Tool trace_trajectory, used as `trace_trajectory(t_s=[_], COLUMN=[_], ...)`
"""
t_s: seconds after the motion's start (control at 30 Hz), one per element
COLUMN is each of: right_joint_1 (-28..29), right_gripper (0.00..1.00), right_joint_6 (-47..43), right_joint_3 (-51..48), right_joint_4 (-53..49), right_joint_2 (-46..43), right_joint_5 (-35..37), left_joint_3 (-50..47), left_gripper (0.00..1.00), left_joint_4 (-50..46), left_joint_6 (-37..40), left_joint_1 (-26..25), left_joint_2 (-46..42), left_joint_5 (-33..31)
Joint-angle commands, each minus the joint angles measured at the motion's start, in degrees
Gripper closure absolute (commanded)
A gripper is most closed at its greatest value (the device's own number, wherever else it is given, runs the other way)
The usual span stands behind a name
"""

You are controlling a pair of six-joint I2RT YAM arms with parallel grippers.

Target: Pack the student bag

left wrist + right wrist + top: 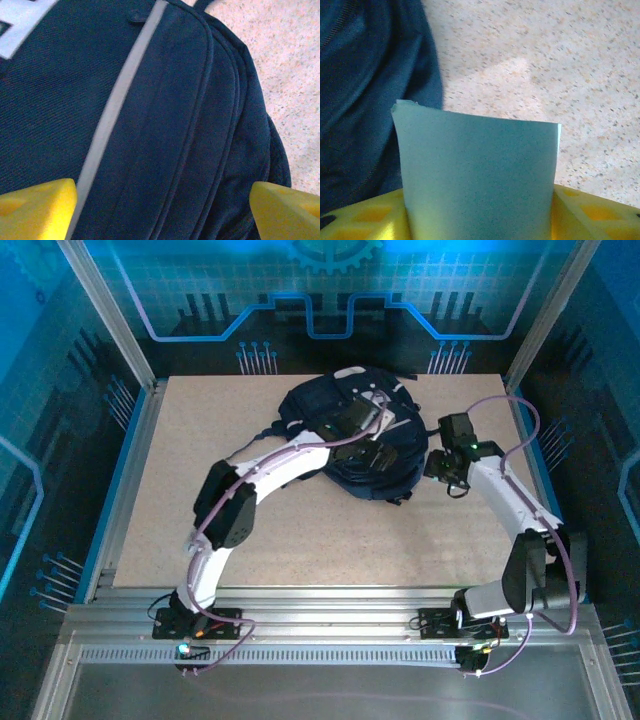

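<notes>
**Q:** What have your hands got right now?

**A:** My right hand (477, 215) is pinching a flat blue-green piece (477, 170) that stands upright between the fingers. It could be a notebook or a card, I cannot tell which. My left hand (160, 210) is spread wide, with its yellow fingertips (37, 207) far apart and nothing between them.

**Q:** And where is the student bag?

**A:** The student bag (165, 125) lies flat directly under my left hand, with its grey stripe (117, 110) running away from the left fingertip. From my right hand it sits just to the left of the piece I hold. Ahead and to the right of that hand is bare tabletop (545, 65).

**Q:** What is the step, as you read it?

**A:** I think it is getting this piece inside. I see no open mouth under my left hand, just closed seams curving away, so the bag probably has to be opened first.

**Q:** How would you do that well?

**A:** I would lower the left hand onto one seam line and close on a single layer of cloth, not a thick fold. Then I would lift just enough to make a gap. The right hand should wait beside the bag with a firm pinch. It should turn the piece edge-first towards the gap and slide it in low, so the soft fabric does not catch a corner and bend it.
</notes>
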Motion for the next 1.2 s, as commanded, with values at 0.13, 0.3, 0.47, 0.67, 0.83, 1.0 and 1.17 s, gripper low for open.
trace_trajectory(t_s=[0.13, 0.3, 0.47, 0.67, 0.83, 1.0, 1.17], right_joint_1=[-4.88, -5.43, -5.09, -2.88, -0.15, 3.44, 7.06], right_gripper=[0.40, 0.48, 0.50, 0.49, 0.49, 0.49, 0.48], right_joint_6=[-1.56, -1.61, -0.43, 0.07, 1.72, 4.70, 7.30], right_joint_3=[-4.31, -4.69, -4.12, -1.78, 0.03, 4.24, 10.95], right_joint_4=[3.15, 4.49, 7.01, 7.79, 10.94, 15.07, 17.55], right_joint_2=[-5.79, -5.81, -4.59, -2.19, 0.36, 6.21, 14.63], right_joint_5=[-7.17, -9.09, -14.81, -16.55, -20.48, -23.70, -25.26], left_joint_3=[9.17, 9.57, 10.79, 15.10, 15.53, 14.87, 16.09], left_gripper=[0.16, 0.37, 0.94, 1.00, 1.00, 1.00, 1.00], left_joint_4=[-10.81, -11.34, -12.15, -15.85, -15.32, -12.61, -12.14], left_joint_6=[3.37, 3.74, 3.18, -0.99, -8.11, -9.76, -10.98], left_joint_1=[-0.56, -0.59, -0.61, 0.66, 4.77, 5.94, 6.43], left_joint_2=[7.21, 8.44, 7.65, 5.36, 2.42, 0.33, 0.03], left_joint_5=[-6.62, -6.90, -5.47, -0.69, 8.84, 12.10, 12.68])
